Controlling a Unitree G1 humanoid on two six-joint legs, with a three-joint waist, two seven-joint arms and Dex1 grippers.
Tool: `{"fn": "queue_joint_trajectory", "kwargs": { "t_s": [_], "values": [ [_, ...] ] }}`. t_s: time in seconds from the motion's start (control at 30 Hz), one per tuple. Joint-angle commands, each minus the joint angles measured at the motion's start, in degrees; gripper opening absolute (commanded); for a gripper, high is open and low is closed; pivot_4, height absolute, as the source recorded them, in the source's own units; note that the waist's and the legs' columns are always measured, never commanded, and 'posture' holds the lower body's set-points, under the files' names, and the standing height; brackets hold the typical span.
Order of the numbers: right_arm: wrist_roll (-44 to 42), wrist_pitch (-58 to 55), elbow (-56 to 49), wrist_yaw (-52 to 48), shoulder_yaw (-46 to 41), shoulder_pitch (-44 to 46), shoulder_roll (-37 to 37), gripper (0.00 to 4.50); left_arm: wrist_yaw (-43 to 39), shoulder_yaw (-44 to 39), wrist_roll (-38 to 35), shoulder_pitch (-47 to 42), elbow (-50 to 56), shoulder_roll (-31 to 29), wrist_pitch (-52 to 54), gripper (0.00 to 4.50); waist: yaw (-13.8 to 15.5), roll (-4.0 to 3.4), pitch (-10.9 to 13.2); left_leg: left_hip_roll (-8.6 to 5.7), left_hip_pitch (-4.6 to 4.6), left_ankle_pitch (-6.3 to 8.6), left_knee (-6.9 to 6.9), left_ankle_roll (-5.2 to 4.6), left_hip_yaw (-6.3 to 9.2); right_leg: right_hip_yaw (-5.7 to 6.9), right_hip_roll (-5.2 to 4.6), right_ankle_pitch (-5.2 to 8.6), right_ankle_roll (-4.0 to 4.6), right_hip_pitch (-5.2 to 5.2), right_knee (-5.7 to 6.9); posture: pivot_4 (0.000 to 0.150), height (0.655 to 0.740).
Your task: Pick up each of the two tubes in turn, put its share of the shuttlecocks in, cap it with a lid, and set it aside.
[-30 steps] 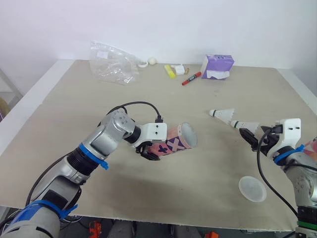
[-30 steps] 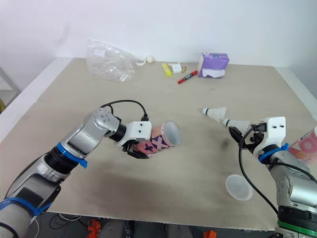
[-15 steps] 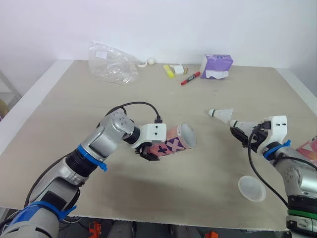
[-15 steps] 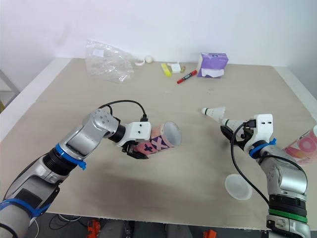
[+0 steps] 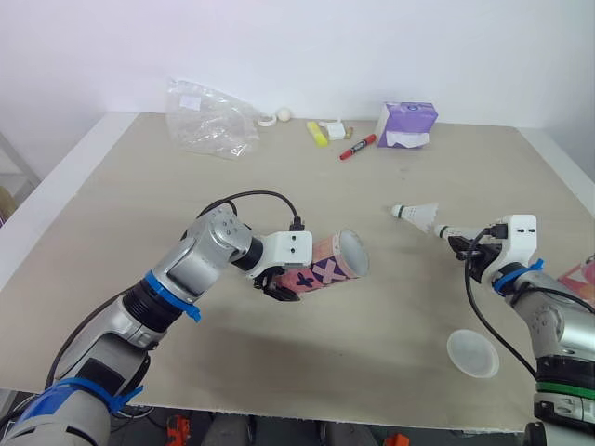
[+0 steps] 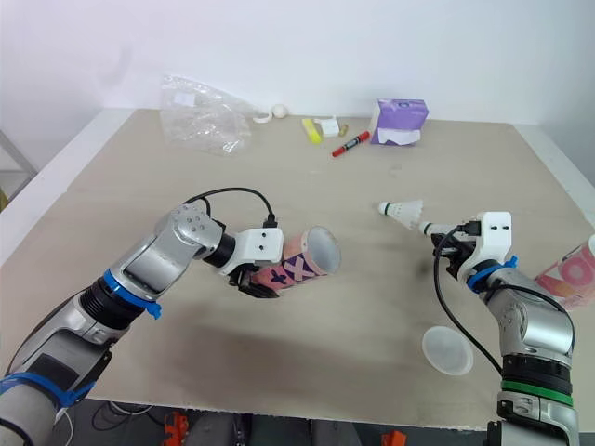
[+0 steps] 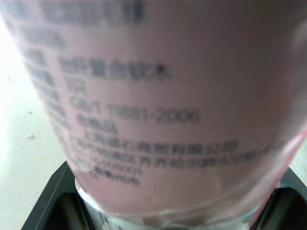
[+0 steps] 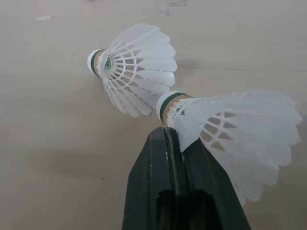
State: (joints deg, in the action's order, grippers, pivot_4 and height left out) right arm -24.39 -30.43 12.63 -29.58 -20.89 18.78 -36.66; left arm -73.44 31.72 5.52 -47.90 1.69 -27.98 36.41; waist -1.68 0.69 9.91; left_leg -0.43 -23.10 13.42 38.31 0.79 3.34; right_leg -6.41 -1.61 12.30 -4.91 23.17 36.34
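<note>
We list, along the far edge of the pale bench (image 5: 307, 195):
- a crumpled clear plastic bag (image 5: 209, 119), far left
- a small white ring (image 5: 268, 120) and a white ball (image 5: 285, 114), just beside it
- a yellow marker (image 5: 319, 134)
- a small white object (image 5: 335, 129), too small to identify
- a red marker (image 5: 359, 148)
- a purple tissue pack (image 5: 407, 124), far right

Head stereo pair: mounted high, faces forward and down across table (image 5: 390, 344), wide shot, wall (image 5: 372, 46) at far edge. Both eyes share whole tabletop; pink tube (image 5: 330, 269) sits slightly further left in right eye view.
Left wrist cam: looks along left gripper (image 5: 282, 286), right up against pink tube wall, print blurred.
Right wrist cam: low, close, looks along right gripper (image 8: 167, 130) at near shuttlecock (image 8: 230, 129) and far shuttlecock (image 8: 134, 67), both right of pink tube. Head views share them.
</note>
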Motion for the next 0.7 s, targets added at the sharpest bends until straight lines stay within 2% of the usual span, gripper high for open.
{"fn": "queue_joint_trajectory", "kwargs": {
  "t_s": [0.03,0.23,0.33,0.43,0.53,0.7],
  "values": [
    [0.14,2.57,-4.08,0.37,-1.92,-0.88,-0.55,0.04,0.14,1.4,-0.46,0.45,0.08,0.62,0.11,3.06,0.03,0.0,0.0,0.0,0.0,0.0,0.0,0.0,0.0,0.0,0.0,-0.01,-0.01,0.0,0.0,0.15,0.74],
    [-2.55,2.16,-19.55,-1.39,-4.06,-2.39,-4.61,0.04,0.21,1.37,-0.65,0.05,-0.76,0.85,-0.31,3.06,0.01,-0.14,0.02,-0.04,-0.06,0.0,-0.01,0.0,0.0,-0.02,-0.03,-0.01,-0.08,0.03,0.0,0.15,0.74],
    [-2.51,6.37,-29.26,-11.02,-3.22,-0.31,-14.58,0.04,0.03,1.54,-0.62,-0.09,-1.0,0.76,-0.55,3.06,0.11,-0.43,0.15,-0.06,-0.09,0.0,0.04,0.0,0.0,-0.03,-0.05,-0.04,-0.14,0.04,-0.01,0.15,0.74],
    [-4.18,11.44,-37.3,-21.42,-2.15,-1.21,-20.92,0.04,0.02,1.55,-0.55,-0.24,-1.37,0.69,-0.8,3.06,0.06,-0.39,0.11,-0.01,-0.04,0.0,0.01,0.0,-0.03,-0.02,-0.02,-0.02,-0.11,0.02,-0.05,0.15,0.74],
    [-4.06,15.05,-42.83,-28.99,-1.67,-6.7,-24.32,0.04,0.13,1.49,-0.4,-0.31,-1.6,0.72,-0.84,3.06,0.37,0.2,0.0,0.11,-0.01,0.01,-0.11,0.01,0.18,0.16,0.11,0.08,0.02,-0.03,-0.08,0.15,0.74],
    [-2.26,19.15,-45.2,-33.47,0.03,-9.84,-25.7,0.04,0.3,1.63,-0.52,-0.22,-1.54,0.82,-0.81,3.06,0.33,0.23,0.03,-0.02,-0.13,0.02,0.01,0.02,-0.06,0.07,-0.16,0.14,0.12,0.02,-0.14,0.15,0.74]
  ]
}}
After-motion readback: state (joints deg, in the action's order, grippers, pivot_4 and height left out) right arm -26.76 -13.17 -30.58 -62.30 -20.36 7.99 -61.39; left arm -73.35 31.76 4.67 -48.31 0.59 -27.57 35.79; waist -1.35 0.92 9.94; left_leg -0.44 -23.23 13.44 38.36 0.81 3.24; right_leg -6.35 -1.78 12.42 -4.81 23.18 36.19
